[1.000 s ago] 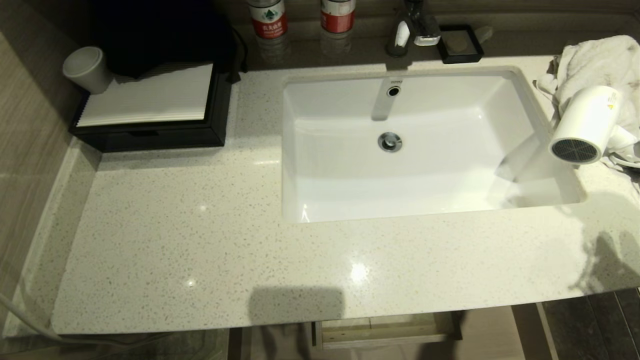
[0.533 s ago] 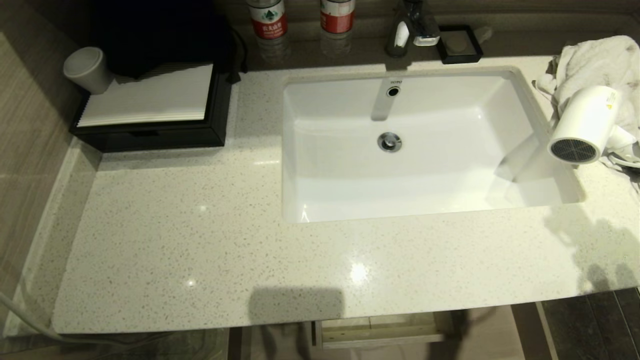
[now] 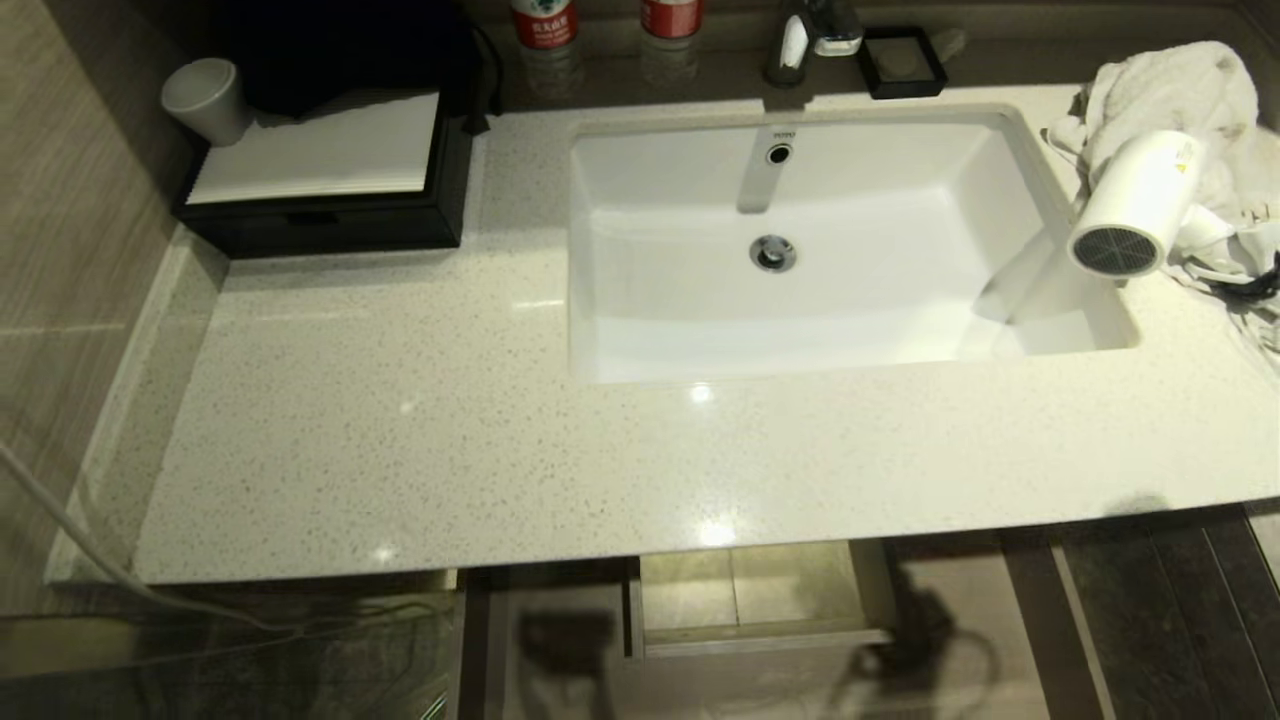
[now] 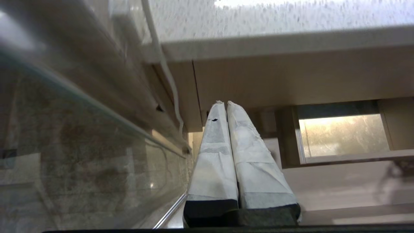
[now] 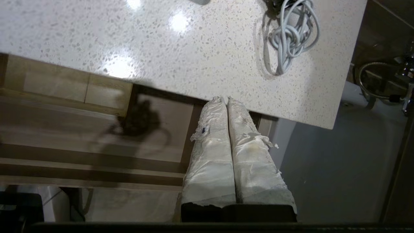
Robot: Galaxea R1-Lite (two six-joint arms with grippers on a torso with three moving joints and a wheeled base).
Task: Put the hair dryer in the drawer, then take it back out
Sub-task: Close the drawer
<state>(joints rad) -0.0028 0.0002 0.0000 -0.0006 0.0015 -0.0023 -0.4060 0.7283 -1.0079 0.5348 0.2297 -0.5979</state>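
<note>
**White dryer at the right edge, drawer part-open below**

White, smooth plastic forms the dryer (image 3: 1135, 215), a short cylinder ending in a round grey mesh grille. It rests at the right end of the tabletop (image 3: 500, 450), against a crumpled terry towel (image 3: 1180, 90), with its grille overhanging the right rim of the sink (image 3: 800, 250). Its pale grey cord (image 5: 288, 35) lies in a loose bundle near the tabletop's right front corner. The drawer (image 3: 760, 600), light wood-grain and shallow, stands partly pulled out under the front edge.

Right gripper (image 5: 225, 98): jaws together, empty, just beyond the front edge. Left gripper (image 4: 223, 103): jaws together, empty, low beside the cabinet.

Probable faults:
- The glossy, rounded shell may slip or roll into the sink when pinched.
- The trailing cord may snag on the towel or tabletop edge.
- The narrow drawer opening may block insertion.
</note>
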